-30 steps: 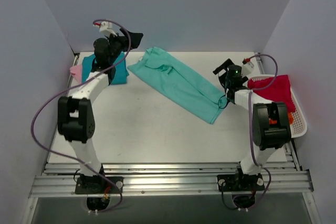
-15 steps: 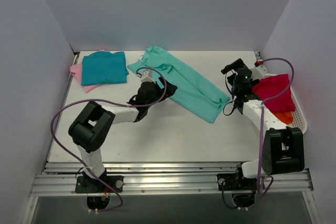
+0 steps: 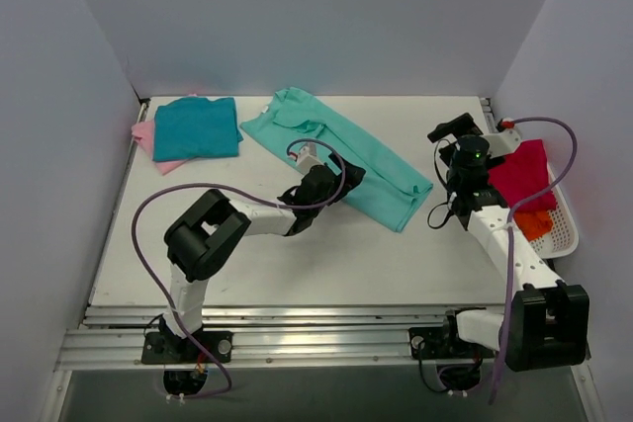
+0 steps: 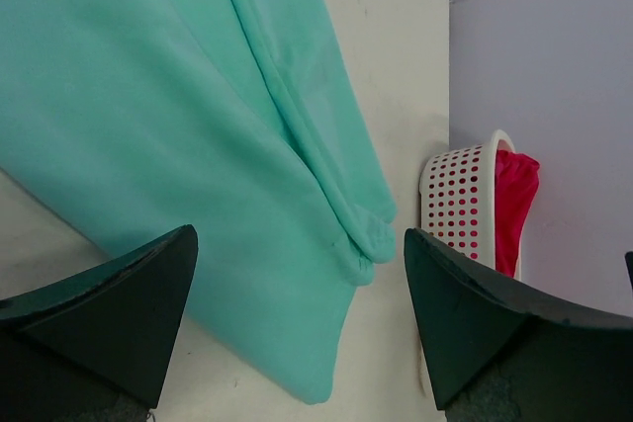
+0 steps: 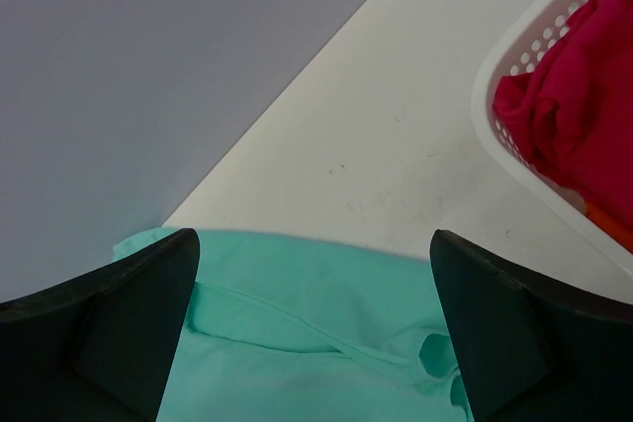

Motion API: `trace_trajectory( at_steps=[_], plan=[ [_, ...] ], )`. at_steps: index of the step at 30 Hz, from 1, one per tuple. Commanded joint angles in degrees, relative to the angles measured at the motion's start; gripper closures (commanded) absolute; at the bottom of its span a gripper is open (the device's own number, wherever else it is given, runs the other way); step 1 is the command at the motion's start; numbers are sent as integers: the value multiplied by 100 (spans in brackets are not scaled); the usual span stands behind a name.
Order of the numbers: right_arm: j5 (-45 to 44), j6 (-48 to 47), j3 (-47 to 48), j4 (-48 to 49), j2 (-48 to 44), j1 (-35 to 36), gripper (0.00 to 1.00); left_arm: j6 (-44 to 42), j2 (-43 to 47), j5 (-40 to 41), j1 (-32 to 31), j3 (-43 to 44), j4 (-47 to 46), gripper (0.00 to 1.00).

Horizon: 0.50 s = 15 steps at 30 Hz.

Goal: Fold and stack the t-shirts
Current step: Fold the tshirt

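A mint t-shirt (image 3: pixel 346 150), folded into a long strip, lies diagonally across the middle of the table. My left gripper (image 3: pixel 347 176) is open and empty, low over the strip's near edge; the left wrist view shows the mint cloth (image 4: pixel 198 145) between the open fingers (image 4: pixel 119 313). My right gripper (image 3: pixel 447 129) is open and empty, raised beside the strip's right end; the mint shirt (image 5: pixel 316 343) lies below it. A folded teal t-shirt (image 3: pixel 196 127) rests on a pink one (image 3: pixel 146 135) at the far left. A crimson t-shirt (image 3: pixel 519 170) and an orange one (image 3: pixel 534 222) lie in the basket.
A white slotted basket (image 3: pixel 562 229) stands at the table's right edge, also seen in the left wrist view (image 4: pixel 455 205) and the right wrist view (image 5: pixel 524 56). Grey walls close the back and both sides. Rails run along the near edge.
My left arm swung from the teal stack at far left across to the mint shirt's near edge. My right gripper drew away from the shirt's right end, toward the basket.
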<state>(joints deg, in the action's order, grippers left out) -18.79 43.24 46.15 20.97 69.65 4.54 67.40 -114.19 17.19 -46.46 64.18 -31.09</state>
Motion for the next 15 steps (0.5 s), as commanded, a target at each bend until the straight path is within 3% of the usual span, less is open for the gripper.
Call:
trace_trajectory(
  at_steps=[1, 15],
  plan=[
    [-336, -106, 26, -225, -284, -14, 2, 388, -261, 119, -100, 437, 235, 6],
    [-477, -79, -115, -260, -355, -40, 1, 546, 495, 821, -891, 112, 1527, 6]
  ],
)
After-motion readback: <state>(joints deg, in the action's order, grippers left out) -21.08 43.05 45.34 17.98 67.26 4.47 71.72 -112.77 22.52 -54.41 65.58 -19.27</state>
